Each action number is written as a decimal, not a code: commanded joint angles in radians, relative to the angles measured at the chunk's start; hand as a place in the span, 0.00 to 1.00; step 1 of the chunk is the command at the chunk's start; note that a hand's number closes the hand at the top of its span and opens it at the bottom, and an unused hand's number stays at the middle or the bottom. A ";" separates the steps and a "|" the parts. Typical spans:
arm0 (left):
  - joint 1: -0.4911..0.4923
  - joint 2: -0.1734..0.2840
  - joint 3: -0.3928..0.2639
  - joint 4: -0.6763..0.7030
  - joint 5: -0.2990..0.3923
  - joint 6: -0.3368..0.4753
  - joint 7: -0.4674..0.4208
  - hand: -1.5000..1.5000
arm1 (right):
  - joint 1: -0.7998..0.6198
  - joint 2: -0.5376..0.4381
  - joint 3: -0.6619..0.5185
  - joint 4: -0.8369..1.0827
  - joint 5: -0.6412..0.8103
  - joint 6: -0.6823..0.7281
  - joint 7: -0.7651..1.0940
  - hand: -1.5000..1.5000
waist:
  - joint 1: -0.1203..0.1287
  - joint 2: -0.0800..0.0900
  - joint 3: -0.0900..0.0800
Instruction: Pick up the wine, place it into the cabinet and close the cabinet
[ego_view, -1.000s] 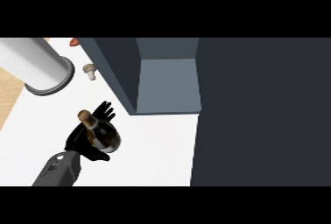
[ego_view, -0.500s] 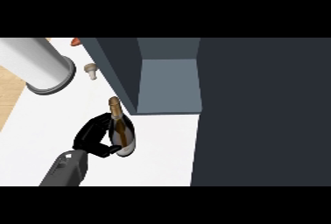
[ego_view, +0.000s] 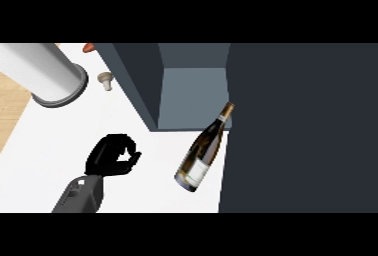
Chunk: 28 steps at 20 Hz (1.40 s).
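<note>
Counter (ego_view: 66, 145) white; cabinet (ego_view: 192, 90) interior grey, open.

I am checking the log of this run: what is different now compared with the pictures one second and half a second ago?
The wine bottle has left the left hand: earlier the hand's fingers were curled round it; now it lies tilted to the hand's right, neck towards the open cabinet. The hand is curled and holds nothing. The grey cylinder and small mushroom-like object stayed.

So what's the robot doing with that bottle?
Right now nothing is holding the wine bottle. It lies tilted by the open cabinet, its neck pointing toward the opening. The robot's left hand is beside it on the counter, fingers curled and empty. The bottle isn't inside the cabinet yet.
</note>
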<state>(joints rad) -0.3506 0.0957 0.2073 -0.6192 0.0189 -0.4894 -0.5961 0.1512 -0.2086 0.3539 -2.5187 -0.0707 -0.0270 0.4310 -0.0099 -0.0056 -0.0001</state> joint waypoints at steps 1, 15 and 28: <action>0.116 0.002 0.078 -0.057 0.059 0.067 -0.112 1.00 | 0.039 -0.014 -0.044 -0.141 -0.062 0.000 0.030 0.00 | 0.018 -0.004 0.001; 0.369 -0.095 -0.199 -0.685 0.291 0.285 0.088 1.00 | 0.054 -0.018 -0.069 -0.152 -0.093 0.014 0.029 0.00 | 0.017 -0.005 0.003; 0.204 -0.096 -0.525 -0.980 0.306 0.816 0.384 1.00 | 0.063 -0.003 -0.055 -0.213 -0.089 0.012 0.083 0.00 | -0.008 0.001 0.000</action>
<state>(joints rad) -0.0700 0.0004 -0.2601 -1.5606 0.3209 0.2066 -0.2854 0.1683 -0.2068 0.3074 -2.5133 -0.0807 0.0005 0.4155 -0.0127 -0.0065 0.0009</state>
